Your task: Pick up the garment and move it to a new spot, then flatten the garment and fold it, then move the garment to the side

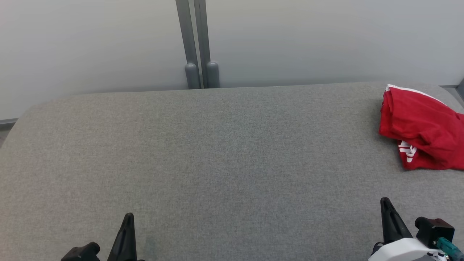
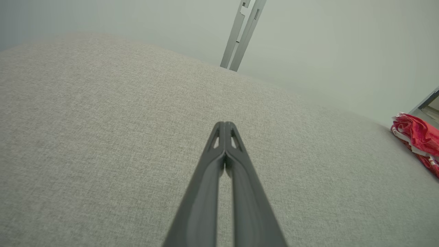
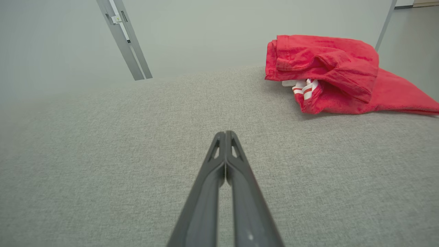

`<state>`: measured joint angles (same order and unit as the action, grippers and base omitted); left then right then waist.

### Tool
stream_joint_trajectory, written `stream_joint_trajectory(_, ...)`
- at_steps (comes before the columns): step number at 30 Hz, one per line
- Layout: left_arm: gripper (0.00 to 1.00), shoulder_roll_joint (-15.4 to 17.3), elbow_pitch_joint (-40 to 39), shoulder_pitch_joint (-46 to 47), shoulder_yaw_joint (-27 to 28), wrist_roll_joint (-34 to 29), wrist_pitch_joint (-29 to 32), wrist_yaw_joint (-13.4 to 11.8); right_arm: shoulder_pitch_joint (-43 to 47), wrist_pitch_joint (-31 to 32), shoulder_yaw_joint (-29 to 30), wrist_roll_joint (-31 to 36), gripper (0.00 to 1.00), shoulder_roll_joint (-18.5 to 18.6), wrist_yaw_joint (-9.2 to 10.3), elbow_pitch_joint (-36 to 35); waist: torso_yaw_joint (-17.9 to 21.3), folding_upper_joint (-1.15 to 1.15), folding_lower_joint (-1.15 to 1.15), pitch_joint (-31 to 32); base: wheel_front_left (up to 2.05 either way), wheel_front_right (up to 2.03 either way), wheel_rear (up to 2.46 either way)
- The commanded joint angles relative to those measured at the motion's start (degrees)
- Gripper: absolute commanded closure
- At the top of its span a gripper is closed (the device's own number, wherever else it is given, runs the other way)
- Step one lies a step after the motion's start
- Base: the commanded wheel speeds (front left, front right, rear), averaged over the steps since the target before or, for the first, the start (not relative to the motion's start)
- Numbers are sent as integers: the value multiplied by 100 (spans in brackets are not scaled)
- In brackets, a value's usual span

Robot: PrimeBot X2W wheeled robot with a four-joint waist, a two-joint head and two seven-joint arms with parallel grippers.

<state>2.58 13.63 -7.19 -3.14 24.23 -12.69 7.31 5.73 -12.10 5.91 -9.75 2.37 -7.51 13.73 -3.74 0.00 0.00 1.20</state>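
The garment [image 1: 424,130] is a red piece of clothing with white stripes, lying bunched at the far right of the grey fabric table [image 1: 224,156]. It also lies at the upper right of the right wrist view as the same red garment [image 3: 329,73], and at the right edge of the left wrist view as a small red heap [image 2: 416,137]. My left gripper [image 1: 127,217] rests low at the near left, shut with nothing in it [image 2: 224,124]. My right gripper [image 1: 385,201] is at the near right, shut and empty [image 3: 225,133], well short of the garment.
A pale wall stands behind the table, with two grey upright posts [image 1: 197,54] at its middle. The table's far edge runs just below them, and its left corner is rounded.
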Motion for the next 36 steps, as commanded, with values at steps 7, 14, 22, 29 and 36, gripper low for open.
stream_joint_trajectory(7,100,74,-47,303,90,854,171,0,-241,190,-4,-989,100,30,0,-96,24,0,0,-9,0,0,0)
stream_joint_trajectory(14,100,98,-28,418,142,1493,319,4,-336,352,-5,-1729,100,34,1,-95,46,0,0,-17,0,0,0)
stream_joint_trajectory(22,100,121,-26,534,204,2150,476,7,-442,526,1,-2498,100,38,1,-85,72,0,0,-26,0,0,0)
stream_joint_trajectory(29,100,136,-28,621,256,2661,606,9,-524,667,8,-3105,100,41,0,-76,94,0,0,-35,0,0,0)
stream_joint_trajectory(36,100,147,-26,706,309,3160,734,11,-606,806,16,-3688,100,44,0,-65,116,0,0,-43,0,0,0)
